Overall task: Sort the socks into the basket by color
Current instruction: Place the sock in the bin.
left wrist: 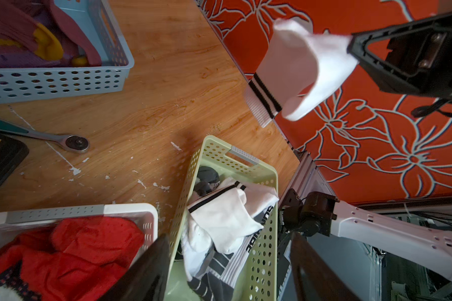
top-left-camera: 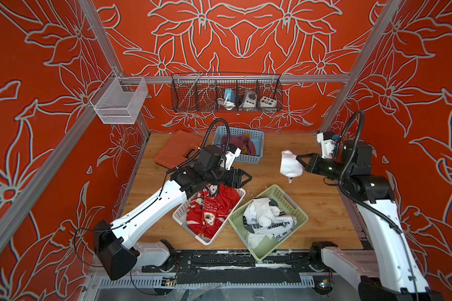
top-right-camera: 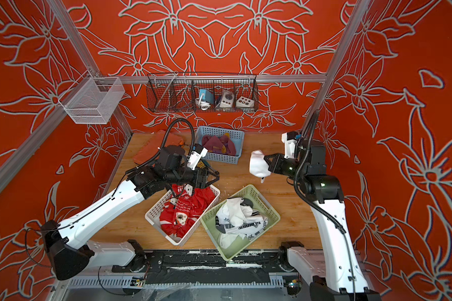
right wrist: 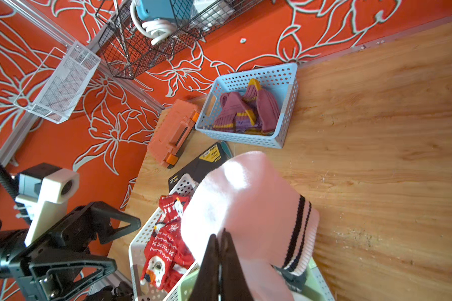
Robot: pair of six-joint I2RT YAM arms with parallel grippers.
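a white knitted sock with two black cuff stripes (top-left-camera: pixel 290 164) hangs in mid-air above the wooden tabletop (top-left-camera: pixel 324 208). it is between the pale blue perforated basket (top-left-camera: pixel 256 135) of purple-and-yellow socks (right wrist: pixel 245 112) and the pale green perforated basket (top-left-camera: pixel 294 203) of white socks (top-left-camera: pixel 261 216). the right fingers (right wrist: pixel 212 260) are pressed together on its fabric. the left fingers (left wrist: pixel 146 271) stand wide apart and hold nothing, above the far end of the white perforated basket (top-left-camera: pixel 182 208) of red patterned socks (top-left-camera: pixel 209 213). judging by its drape, the sock is light, limp and not fragile. it folds over itself, so a pinch through a doubled layer or the ribbed cuff should hold better than one thin edge, which may slip. the exact pinch point is hidden behind the fingers, and the toe end cannot be made out. in the right wrist view the held sock covers most of the green basket. a steel ratchet wrench (left wrist: pixel 71 140) and a black case (left wrist: pixel 0 161) are cut off in the left wrist view and largely covered by the left arm in both top views. the basket floors lie under the piles.
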